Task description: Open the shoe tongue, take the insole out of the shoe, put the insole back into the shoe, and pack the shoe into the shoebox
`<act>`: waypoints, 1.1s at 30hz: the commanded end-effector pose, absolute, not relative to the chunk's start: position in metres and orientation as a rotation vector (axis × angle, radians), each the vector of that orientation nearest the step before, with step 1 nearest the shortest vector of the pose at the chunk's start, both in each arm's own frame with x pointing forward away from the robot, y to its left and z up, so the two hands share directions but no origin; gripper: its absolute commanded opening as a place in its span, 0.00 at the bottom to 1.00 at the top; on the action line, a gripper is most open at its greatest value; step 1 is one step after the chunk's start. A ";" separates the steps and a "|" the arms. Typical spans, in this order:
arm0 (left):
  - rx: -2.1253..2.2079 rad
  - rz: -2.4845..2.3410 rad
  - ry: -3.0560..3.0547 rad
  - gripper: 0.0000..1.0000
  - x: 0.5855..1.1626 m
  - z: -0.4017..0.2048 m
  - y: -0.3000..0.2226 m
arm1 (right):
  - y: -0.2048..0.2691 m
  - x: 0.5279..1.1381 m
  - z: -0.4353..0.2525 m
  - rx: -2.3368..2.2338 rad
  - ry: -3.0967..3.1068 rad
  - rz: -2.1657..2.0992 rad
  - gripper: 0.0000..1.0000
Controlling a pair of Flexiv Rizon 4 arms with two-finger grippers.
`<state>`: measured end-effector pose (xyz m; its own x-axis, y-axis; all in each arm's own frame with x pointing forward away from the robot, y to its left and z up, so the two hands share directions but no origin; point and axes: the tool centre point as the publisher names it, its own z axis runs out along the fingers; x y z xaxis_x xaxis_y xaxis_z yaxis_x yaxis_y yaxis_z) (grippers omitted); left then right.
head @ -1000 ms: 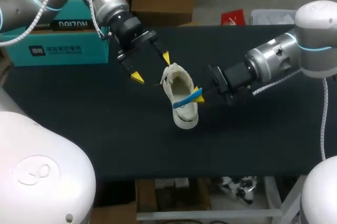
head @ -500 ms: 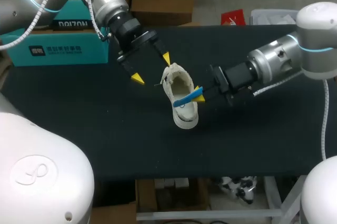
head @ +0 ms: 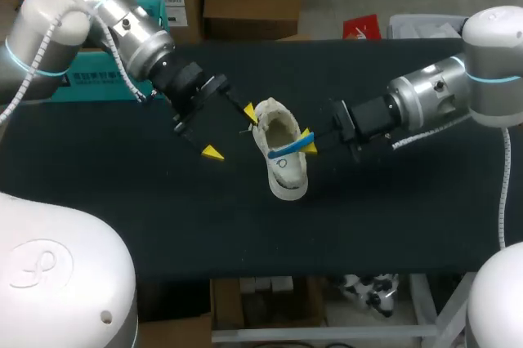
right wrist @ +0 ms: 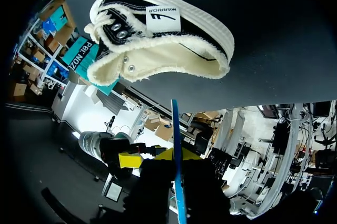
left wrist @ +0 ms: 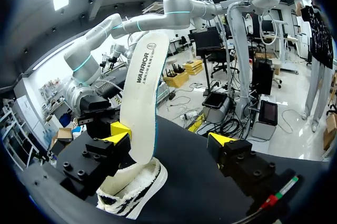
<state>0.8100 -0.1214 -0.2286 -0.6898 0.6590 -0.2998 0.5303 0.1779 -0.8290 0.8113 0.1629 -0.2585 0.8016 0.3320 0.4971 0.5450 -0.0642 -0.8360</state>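
A white canvas shoe [head: 283, 170] lies mid-table, opening up. A white insole with a blue edge [head: 292, 149] stands nearly upright, its lower end at the shoe's opening. My right gripper [head: 308, 144] is shut on that insole from the shoe's right. In the right wrist view the insole's blue edge [right wrist: 176, 145] runs out between the fingers toward the shoe [right wrist: 158, 34]. My left gripper [head: 231, 131] is open at the shoe's lace side, one yellow tip close to the tongue. In the left wrist view the insole [left wrist: 143, 98] rises beside one finger of the left gripper [left wrist: 170, 139], above the shoe [left wrist: 134, 192].
The teal shoebox [head: 90, 84] stands at the table's far left, partly hidden behind my left arm. Bare black tabletop [head: 163, 217] lies in front of the shoe and to both sides.
My left arm has swung left and toward the table's front, bringing its open gripper lower beside the shoe's tongue. The right gripper keeps hold of the insole and has hardly moved.
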 end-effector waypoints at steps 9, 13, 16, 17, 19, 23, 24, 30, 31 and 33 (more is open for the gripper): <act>-0.844 1.958 -2.571 1.00 0.800 -0.234 -0.120 | 0.162 0.808 -0.260 -1.687 -0.697 -0.220 0.00; -0.851 1.943 -2.598 1.00 0.799 -0.237 -0.125 | 0.162 0.808 -0.260 -1.687 -0.697 -0.220 0.00; -0.853 1.967 -2.585 1.00 0.795 -0.246 -0.132 | 0.164 0.814 -0.266 -1.679 -0.660 -0.275 0.00; -0.846 1.985 -2.585 1.00 0.794 -0.247 -0.134 | 0.164 0.816 -0.268 -1.686 -0.654 -0.281 0.00; -0.846 1.997 -2.578 1.00 0.793 -0.251 -0.136 | 0.166 0.816 -0.269 -1.668 -0.635 -0.307 0.00; -0.844 2.001 -2.612 1.00 0.795 -0.257 -0.141 | 0.165 0.817 -0.270 -1.653 -0.614 -0.340 0.00; -0.847 1.997 -2.611 1.00 0.797 -0.258 -0.142 | 0.165 0.817 -0.271 -1.653 -0.607 -0.351 0.00; -0.891 2.058 -2.645 1.00 0.805 -0.264 -0.151 | 0.165 0.817 -0.278 -1.646 -0.563 -0.372 0.00; -0.900 2.068 -2.633 1.00 0.806 -0.264 -0.153 | 0.165 0.818 -0.279 -1.646 -0.560 -0.375 0.00; -0.917 2.074 -2.642 0.99 0.807 -0.265 -0.157 | 0.167 0.818 -0.280 -1.648 -0.555 -0.382 0.00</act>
<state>0.8064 -0.1505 -0.2590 -0.8066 0.2593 -0.5311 0.5804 0.1773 -0.7948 0.8205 0.1654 -0.2770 0.8266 0.1537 0.5414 0.5573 -0.0893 -0.8255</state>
